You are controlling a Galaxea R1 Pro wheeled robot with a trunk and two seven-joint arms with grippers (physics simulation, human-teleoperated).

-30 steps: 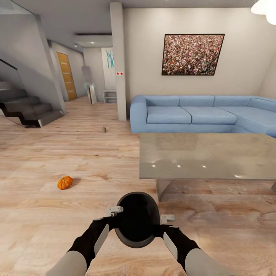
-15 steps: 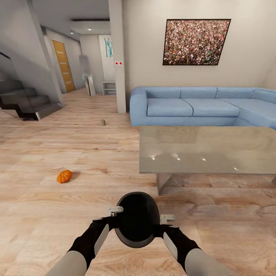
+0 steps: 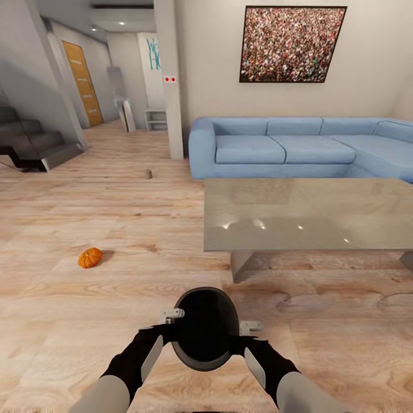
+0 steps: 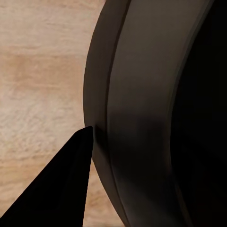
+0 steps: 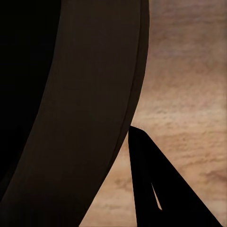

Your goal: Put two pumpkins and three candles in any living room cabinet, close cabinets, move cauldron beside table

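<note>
The black cauldron (image 3: pixel 205 328) hangs in front of me above the wooden floor, mouth towards the head camera. My left gripper (image 3: pixel 170 332) is shut on its left rim and my right gripper (image 3: pixel 241 338) on its right rim. A dark finger (image 4: pixel 64 191) lies against the cauldron's outer wall (image 4: pixel 137 113) in the left wrist view, and another finger (image 5: pixel 156 184) presses the wall (image 5: pixel 90 109) in the right wrist view. One orange pumpkin (image 3: pixel 90 257) lies on the floor ahead to the left. The grey table (image 3: pixel 310 215) stands just ahead to the right. One candle is on the floor near the white pillar; the other candles and the cabinet are out of view.
A blue corner sofa (image 3: pixel 287 149) stands behind the table under a framed picture (image 3: pixel 292 43). A small brownish candle (image 3: pixel 148 174) lies on the floor near a white pillar (image 3: pixel 170 80). Dark stairs (image 3: pixel 31 146) rise at the left, and a hallway opens beyond.
The whole head view has shifted, so the camera has moved: table, sofa and pumpkin appear nearer, higher and slightly further left. Both arms hold the cauldron in the same pose.
</note>
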